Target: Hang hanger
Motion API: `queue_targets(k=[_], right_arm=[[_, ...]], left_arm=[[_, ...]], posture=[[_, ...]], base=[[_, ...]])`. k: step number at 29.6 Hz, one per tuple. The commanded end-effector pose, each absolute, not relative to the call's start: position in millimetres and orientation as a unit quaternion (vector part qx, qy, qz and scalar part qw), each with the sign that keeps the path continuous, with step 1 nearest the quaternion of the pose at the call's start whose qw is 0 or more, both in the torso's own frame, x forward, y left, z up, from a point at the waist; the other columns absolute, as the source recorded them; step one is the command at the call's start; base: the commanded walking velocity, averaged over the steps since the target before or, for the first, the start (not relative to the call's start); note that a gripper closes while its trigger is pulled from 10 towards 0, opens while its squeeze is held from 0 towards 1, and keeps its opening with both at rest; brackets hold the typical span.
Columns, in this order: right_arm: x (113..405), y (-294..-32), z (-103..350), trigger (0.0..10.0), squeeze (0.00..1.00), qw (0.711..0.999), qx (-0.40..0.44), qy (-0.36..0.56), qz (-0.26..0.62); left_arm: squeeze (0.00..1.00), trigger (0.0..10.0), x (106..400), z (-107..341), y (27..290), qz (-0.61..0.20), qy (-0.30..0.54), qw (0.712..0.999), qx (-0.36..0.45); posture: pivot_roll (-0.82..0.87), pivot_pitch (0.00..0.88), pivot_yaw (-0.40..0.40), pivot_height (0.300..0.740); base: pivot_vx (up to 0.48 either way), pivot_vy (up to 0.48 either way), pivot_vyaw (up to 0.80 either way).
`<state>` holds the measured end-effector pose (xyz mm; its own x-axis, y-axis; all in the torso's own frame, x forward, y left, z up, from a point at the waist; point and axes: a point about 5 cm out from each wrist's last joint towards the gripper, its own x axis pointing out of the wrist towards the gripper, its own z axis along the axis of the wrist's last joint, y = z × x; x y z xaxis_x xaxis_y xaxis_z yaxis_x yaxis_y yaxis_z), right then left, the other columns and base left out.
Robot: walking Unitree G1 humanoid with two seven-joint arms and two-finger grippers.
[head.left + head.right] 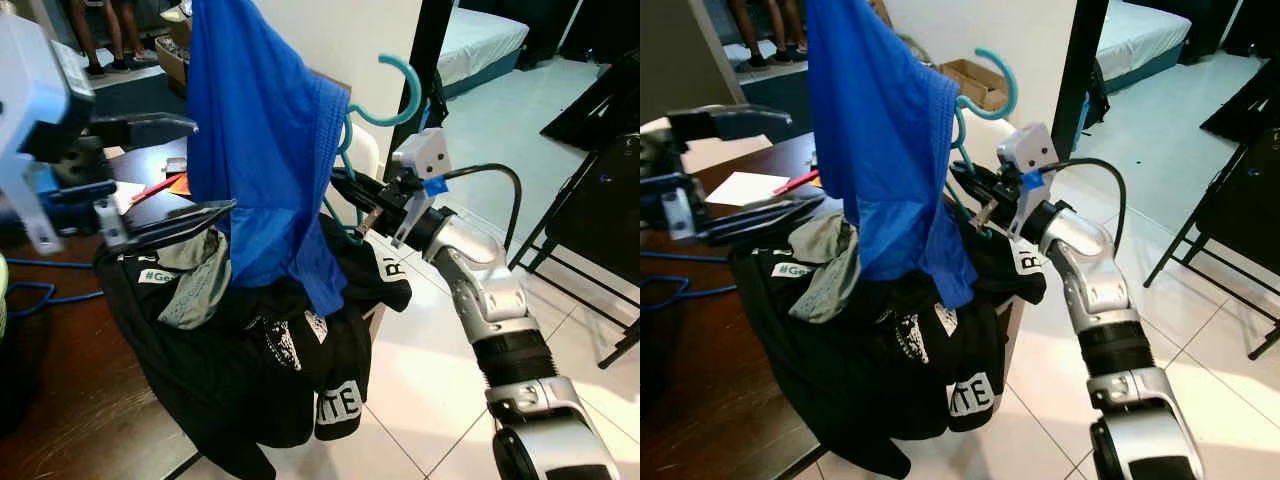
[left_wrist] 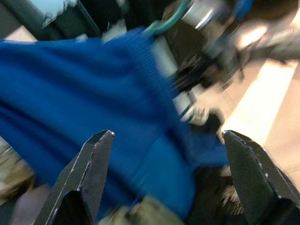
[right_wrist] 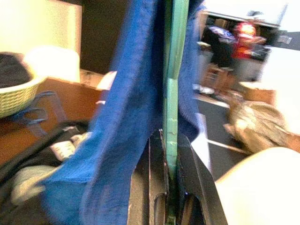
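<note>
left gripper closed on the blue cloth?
No: the left gripper is open, its fingers spread wide and apart from the blue cloth.

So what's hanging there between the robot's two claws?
A blue garment draped on the teal hanger hangs between them in the left eye view. The right gripper pinches the hanger; the left gripper is spread open beside the cloth.

1 teal plastic hanger (image 1: 395, 100), 1 blue knit garment (image 1: 262, 130) at upper centre, 1 heap of black printed clothing (image 1: 260, 350) below, at least 2 cardboard boxes (image 1: 977, 82), 2 black-fingered grippers.
</note>
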<state>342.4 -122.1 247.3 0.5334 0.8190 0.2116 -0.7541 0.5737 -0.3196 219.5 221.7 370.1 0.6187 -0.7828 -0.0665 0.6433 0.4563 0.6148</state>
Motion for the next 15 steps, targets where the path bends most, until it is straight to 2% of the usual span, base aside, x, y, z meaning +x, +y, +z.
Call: queue_targets(k=[1, 3, 4, 6, 10, 13, 14, 15], right_arm=[[333.1, -121.0, 253.5, 10.0, 0.0, 0.844, -0.104, -0.184, 0.493], [330.4, -122.2, 253.3, 10.0, 0.0, 0.836, -0.109, -0.181, 0.507], [323.4, -122.5, 251.5, 10.0, 0.0, 0.816, -0.124, -0.171, 0.538], [317.4, -119.6, 249.0, 10.0, 0.0, 0.8, -0.131, -0.164, 0.562], [312.2, -115.5, 246.8, 10.0, 0.0, 0.787, -0.136, -0.16, 0.58], [303.0, -106.5, 241.8, 10.0, 0.0, 0.761, -0.144, -0.152, 0.614], [303.0, -106.5, 241.8, 10.0, 0.0, 0.761, -0.144, -0.152, 0.614], [300.8, -103.7, 240.8, 10.0, 0.0, 0.755, -0.146, -0.151, 0.621]], left_arm=[[0.0, 10.0, 216.6, 383.8, 233.8, -0.422, -0.107, 0.833, 0.34], [0.0, 10.0, 215.4, 389.0, 240.0, -0.422, -0.099, 0.831, 0.348], [0.0, 10.0, 217.8, 405.9, 253.5, -0.406, -0.084, 0.827, 0.38], [0.0, 10.0, 217.7, 417.7, 257.9, -0.403, -0.078, 0.816, 0.406], [0.0, 10.0, 216.5, 425.6, 255.7, -0.415, -0.082, 0.805, 0.415], [0.0, 10.0, 216.2, 435.2, 249.8, -0.459, -0.079, 0.778, 0.422], [0.0, 10.0, 216.2, 435.2, 249.8, -0.459, -0.079, 0.778, 0.422], [0.0, 10.0, 218.1, 433.9, 247.6, -0.478, -0.068, 0.766, 0.424]], posture=[[0.11, 0.069, -0.009, 0.74], [0.11, 0.069, -0.009, 0.74], [0.12, 0.064, -0.002, 0.74], [0.12, 0.058, 0.005, 0.74], [0.12, 0.057, 0.006, 0.74], [0.12, 0.049, 0.016, 0.74], [0.12, 0.049, 0.016, 0.74], [0.12, 0.049, 0.016, 0.74]], base=[[0.0, 0.0, 0.0], [0.0, 0.0, 0.0], [0.0, 0.0, 0.0], [0.0, 0.0, 0.0], [0.0, 0.0, 0.0], [0.0, 0.0, 0.0], [0.0, 0.0, 0.0], [0.0, 0.0, 0.0]])
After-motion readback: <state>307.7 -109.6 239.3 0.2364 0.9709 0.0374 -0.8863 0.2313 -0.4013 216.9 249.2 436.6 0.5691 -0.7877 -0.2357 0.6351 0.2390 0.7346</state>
